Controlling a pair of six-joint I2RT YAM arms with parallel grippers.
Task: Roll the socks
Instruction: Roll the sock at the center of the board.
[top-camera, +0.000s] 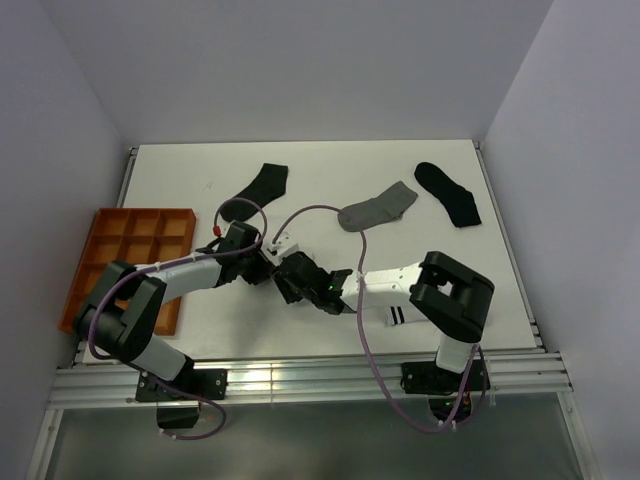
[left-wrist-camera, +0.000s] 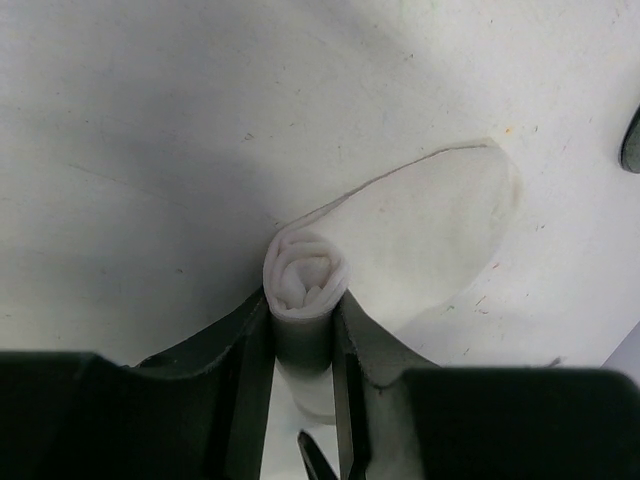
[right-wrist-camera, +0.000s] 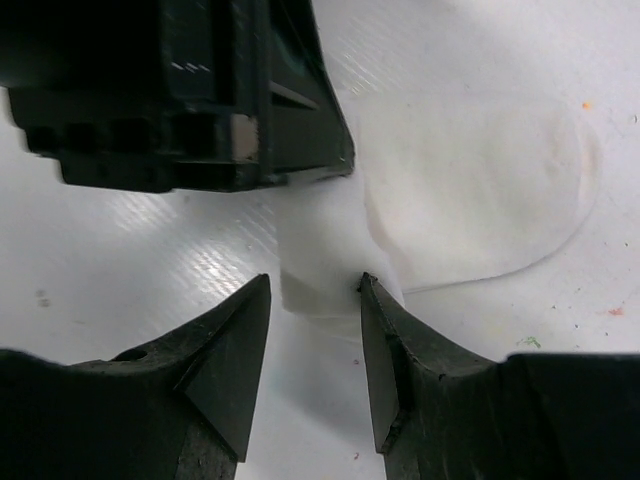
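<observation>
My left gripper (left-wrist-camera: 303, 330) is shut on the rolled end of a plain white sock (left-wrist-camera: 305, 272). The unrolled part of that sock (left-wrist-camera: 430, 225) lies flat on the table beyond the roll. In the right wrist view the roll (right-wrist-camera: 320, 265) sits just ahead of my open right gripper (right-wrist-camera: 315, 290), whose right fingertip (right-wrist-camera: 372, 290) touches it. The left gripper's black body (right-wrist-camera: 180, 90) is right above the roll. In the top view both grippers, left (top-camera: 262, 262) and right (top-camera: 298, 276), meet mid-table. A striped white sock (top-camera: 393, 316) lies under the right arm. A grey sock (top-camera: 378, 208) lies flat further back.
An orange compartment tray (top-camera: 110, 250) stands at the left edge. Two black socks lie flat at the back, one left (top-camera: 262, 185) and one right (top-camera: 448, 192). Purple cables loop over both arms.
</observation>
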